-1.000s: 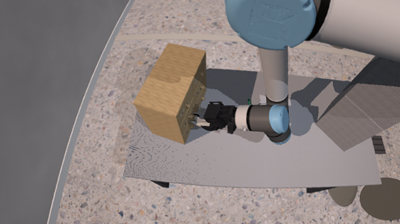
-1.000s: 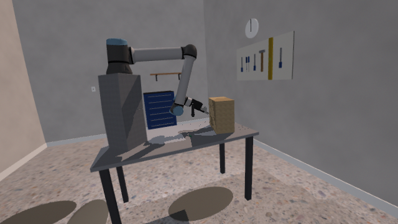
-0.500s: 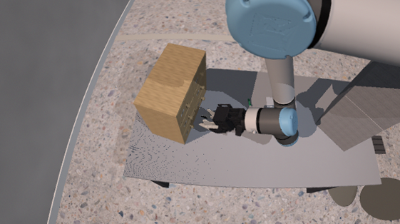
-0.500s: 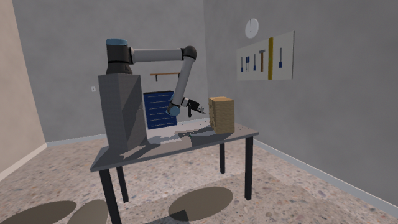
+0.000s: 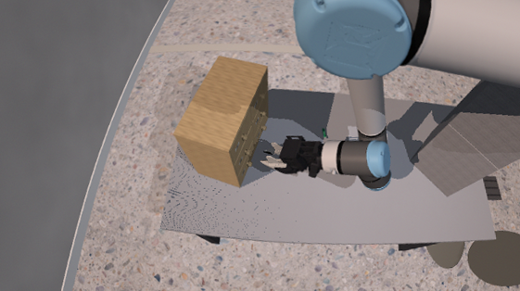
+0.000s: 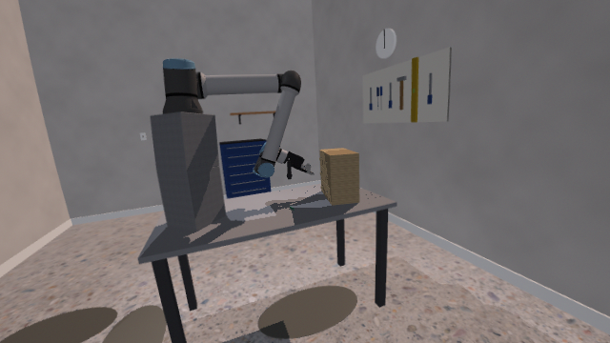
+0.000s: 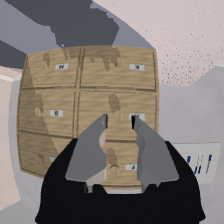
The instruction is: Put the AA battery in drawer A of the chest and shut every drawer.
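One wooden chest [image 5: 222, 107] [image 6: 344, 176] [image 7: 92, 112] bears six drawer fronts, three rows of two. One arm [image 5: 367, 100] [image 6: 243, 85] carries one tool [image 5: 274, 155] [image 6: 310, 170] [image 7: 119, 115] with two fingers [image 5: 274, 163]. One surface [image 5: 340, 214] [image 6: 267, 226] lies below.

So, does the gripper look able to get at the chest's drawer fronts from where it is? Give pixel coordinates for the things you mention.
Probably yes: the gripper [image 5: 267, 155] [image 6: 312, 171] [image 7: 119, 115] points at the drawer fronts of the chest [image 5: 220, 107] [image 6: 345, 176] [image 7: 95, 120], its fingers stand a little apart, and nothing seems to be in between.

The end effector's [image 7: 120, 121] parted fingers point at a closed six-drawer chest [image 7: 50, 100], its labels perhaps too blurred to read.
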